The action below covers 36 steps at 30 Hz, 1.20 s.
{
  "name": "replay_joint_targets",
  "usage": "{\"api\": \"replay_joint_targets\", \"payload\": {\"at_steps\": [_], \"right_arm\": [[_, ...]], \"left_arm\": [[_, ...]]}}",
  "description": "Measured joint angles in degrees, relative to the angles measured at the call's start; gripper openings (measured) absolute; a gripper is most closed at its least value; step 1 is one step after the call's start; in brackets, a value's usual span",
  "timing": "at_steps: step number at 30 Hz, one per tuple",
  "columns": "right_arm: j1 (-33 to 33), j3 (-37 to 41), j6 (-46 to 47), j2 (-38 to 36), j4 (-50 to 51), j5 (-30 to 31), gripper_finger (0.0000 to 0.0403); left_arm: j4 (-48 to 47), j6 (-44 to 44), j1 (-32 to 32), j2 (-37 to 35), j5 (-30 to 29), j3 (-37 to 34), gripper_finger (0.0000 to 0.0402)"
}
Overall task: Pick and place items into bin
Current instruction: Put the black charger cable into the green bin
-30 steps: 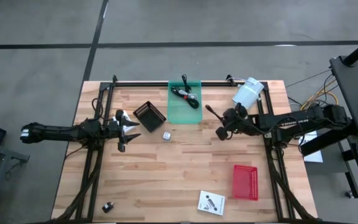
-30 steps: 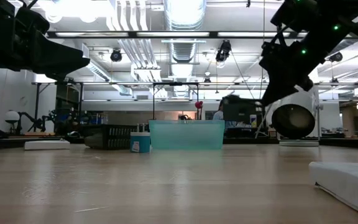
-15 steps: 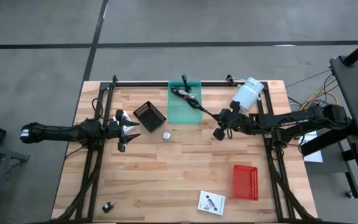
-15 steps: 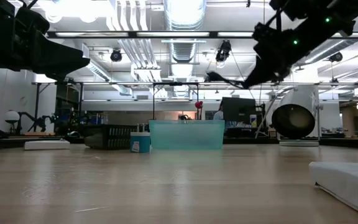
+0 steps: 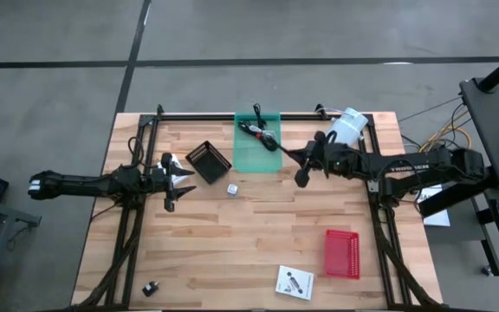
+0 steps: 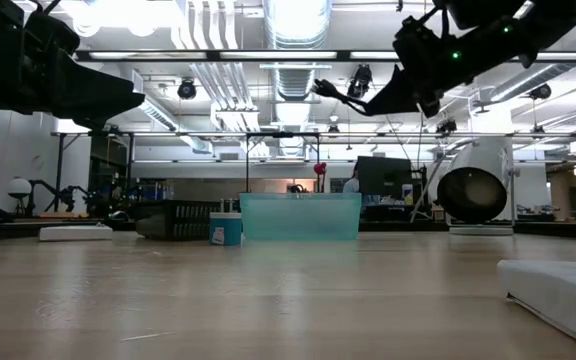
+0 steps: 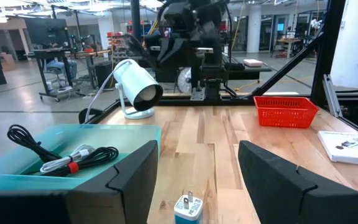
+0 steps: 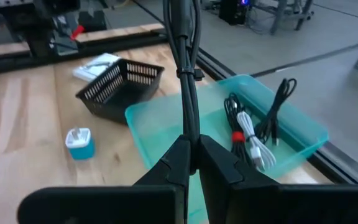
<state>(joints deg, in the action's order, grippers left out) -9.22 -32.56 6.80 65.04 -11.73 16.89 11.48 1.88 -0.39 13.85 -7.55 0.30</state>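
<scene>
Holding a thin black cable point(image 8: 187, 74) pinched between its closed fingers, the right gripper point(image 5: 305, 165) hangs above the table beside the teal bin point(image 5: 246, 152), the cable end reaching over the bin's edge. 3 coiled cables point(image 8: 248, 127), 2 black and 1 white, lie inside the bin. Left gripper point(image 5: 180, 180), fingers spread, hovers near the black mesh basket point(image 5: 208, 161) and small white-and-blue plug cube point(image 5: 231, 188). Red basket point(image 5: 342, 253) and white packet point(image 5: 294, 282) sit close together.
</scene>
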Motion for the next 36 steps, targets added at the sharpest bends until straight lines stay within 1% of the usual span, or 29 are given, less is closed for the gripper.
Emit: {"api": "replay_joint_targets", "payload": {"at_steps": [3, 6, 11, 18, 23, 31, 36], "right_arm": [[-1.8, 0.0, 0.2, 0.5, -1.6, -2.6, 0.0013], [-3.5, 0.0, 0.9, 2.5, -3.7, -3.2, 0.0013], [-5.6, -0.3, 0.2, 8.9, -7.9, -6.7, 0.0013], [-7.4, -6.0, -2.1, 17.8, -7.8, -7.0, 0.0013], [-8.1, -12.8, -3.7, 23.2, -1.3, -11.5, 0.0013], [-9.5, -24.5, -4.5, 30.6, 17.5, -12.0, 0.0013], [-9.7, -29.8, -7.4, 33.6, 25.3, -12.9, 0.0013]], "left_arm": [[0.0, 0.0, 0.0, 0.0, 0.0, 0.0, 0.0208], [0.0, 0.0, 0.0, 0.0, 0.0, 0.0, 0.0208], [0.0, 0.0, 0.0, 0.0, 0.0, 0.0, 0.0208], [0.0, 0.0, 0.0, 0.0, 0.0, 0.0, 0.0208], [0.0, 0.0, 0.0, 0.0, 0.0, 0.0, 0.0208], [0.0, 0.0, 0.0, 0.0, 0.0, 0.0, 0.0208], [0.0, 0.0, 0.0, 0.0, 0.0, 0.0, 0.0208]]}}
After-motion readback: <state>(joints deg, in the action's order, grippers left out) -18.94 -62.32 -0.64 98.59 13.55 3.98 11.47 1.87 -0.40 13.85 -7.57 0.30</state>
